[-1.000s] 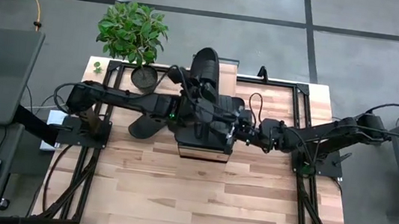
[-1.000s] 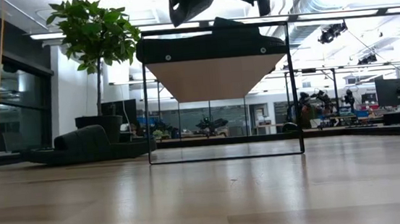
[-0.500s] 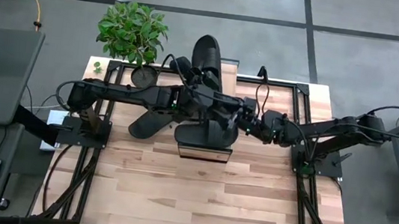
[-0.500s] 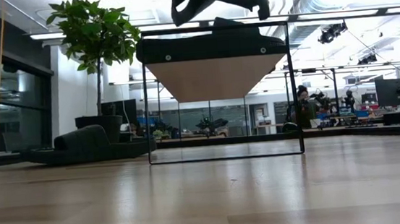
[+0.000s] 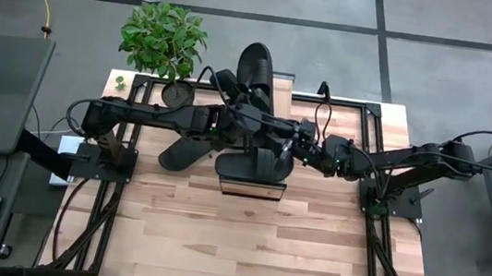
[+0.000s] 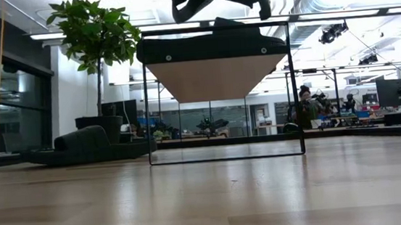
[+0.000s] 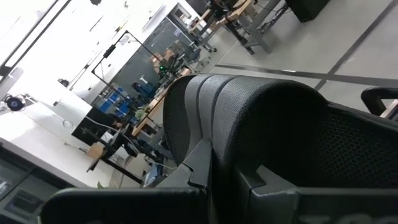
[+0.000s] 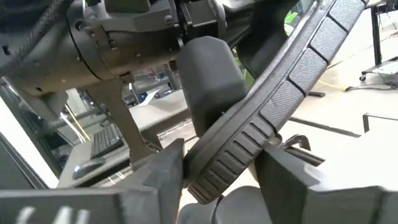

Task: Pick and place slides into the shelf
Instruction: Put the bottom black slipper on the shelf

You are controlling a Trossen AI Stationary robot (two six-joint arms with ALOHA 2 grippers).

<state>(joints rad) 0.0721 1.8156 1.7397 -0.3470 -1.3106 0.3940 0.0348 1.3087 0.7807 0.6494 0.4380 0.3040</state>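
**Both grippers meeting over the shelf**

My left arm reaches across the light-wood tabletop [image 5: 244, 240] from its left side, my right arm from its right; the two meet above the long narrow light-wood shelf with dark frame edges [image 5: 252, 187] near the tabletop's far middle. My right gripper [image 8: 217, 165] is closing on the wide ribbed strap of a black open-toe slide sandal [image 8: 283, 106], the strap passing between its two dark fingers [image 8: 163, 169]. Seen from above, that slide [image 5: 255, 164] is held in the air above the shelf by my left gripper. My left gripper [image 5: 270, 133] hovers just beside the right gripper; its fingers are closed. A second black slide [image 5: 256, 69] rests on the shelf. A third black slide [image 5: 184, 152] lies on the tabletop just left of the shelf. A green potted plant [image 5: 164, 40] stands at the far left corner.
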